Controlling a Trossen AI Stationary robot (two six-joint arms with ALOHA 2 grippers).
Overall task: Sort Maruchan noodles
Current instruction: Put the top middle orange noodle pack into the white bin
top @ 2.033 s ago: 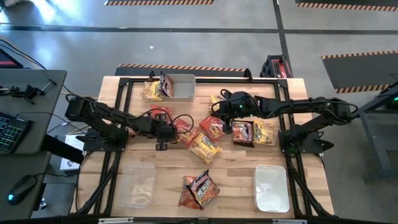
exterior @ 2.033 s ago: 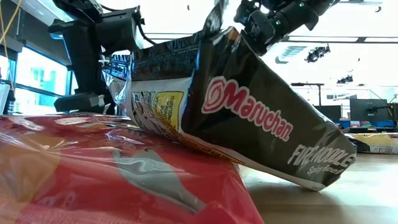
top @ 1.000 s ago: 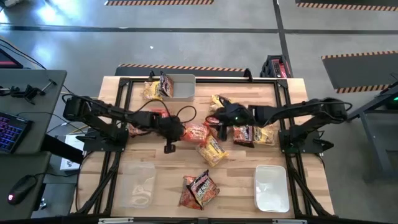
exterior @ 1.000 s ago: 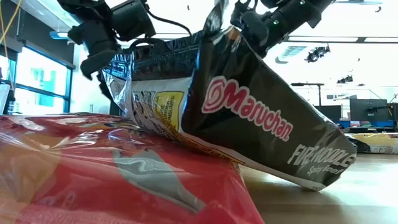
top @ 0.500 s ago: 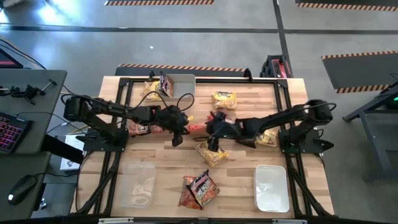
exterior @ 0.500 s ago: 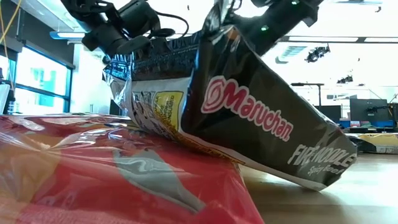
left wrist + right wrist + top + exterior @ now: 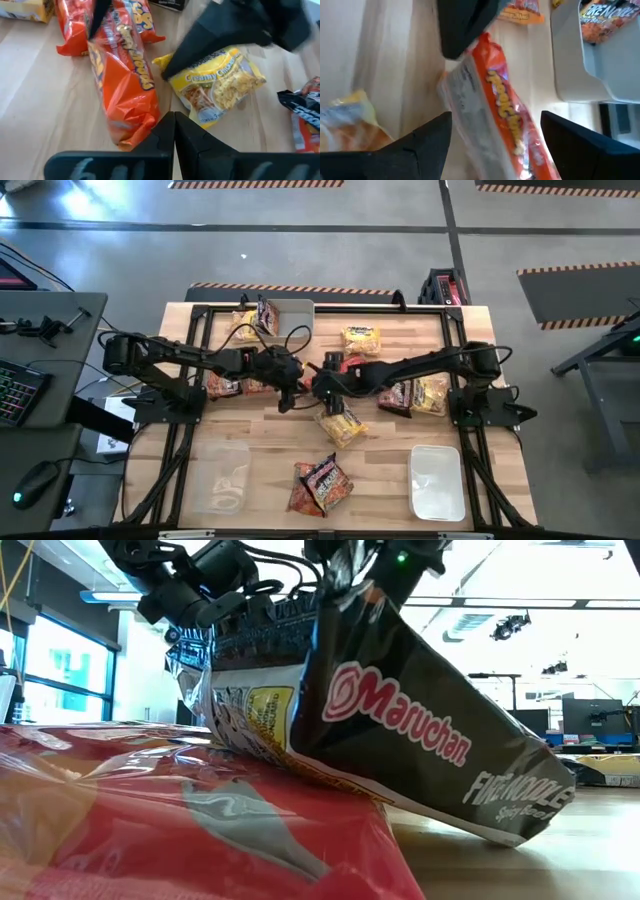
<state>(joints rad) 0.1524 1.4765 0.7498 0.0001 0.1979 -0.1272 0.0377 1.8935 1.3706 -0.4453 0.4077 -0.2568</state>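
**Two claws meet over an orange packet at mid-bench**

From the high view we see both arms reaching to the centre of the wooden bench (image 7: 395, 435). The left claw (image 7: 287, 383) and the right claw (image 7: 322, 383) sit close together, with a yellow packet (image 7: 340, 424) just beside them on the near side. Past that yellow packet, toward the near edge, lies a dark packet (image 7: 320, 483) between two clear bins (image 7: 437, 480). Another yellow packet (image 7: 361, 340) lies on the far side of the claws, and a third bin (image 7: 291, 320) stands at the far edge holding more packets.

In the low view we look past a red packet (image 7: 190, 830) with a dark Maruchan packet (image 7: 420, 740) leaning on it; both arms show dimly above.

In the left wrist view we see the left claw (image 7: 174, 131) pinched shut on the end of an orange packet (image 7: 122, 85), with a creamy chicken packet (image 7: 220, 87) just beside that orange packet.

In the right wrist view we see the right claw (image 7: 495, 145) spread wide, its fingers (image 7: 427, 145) on either side of the orange packet (image 7: 500, 115), not closed on it.
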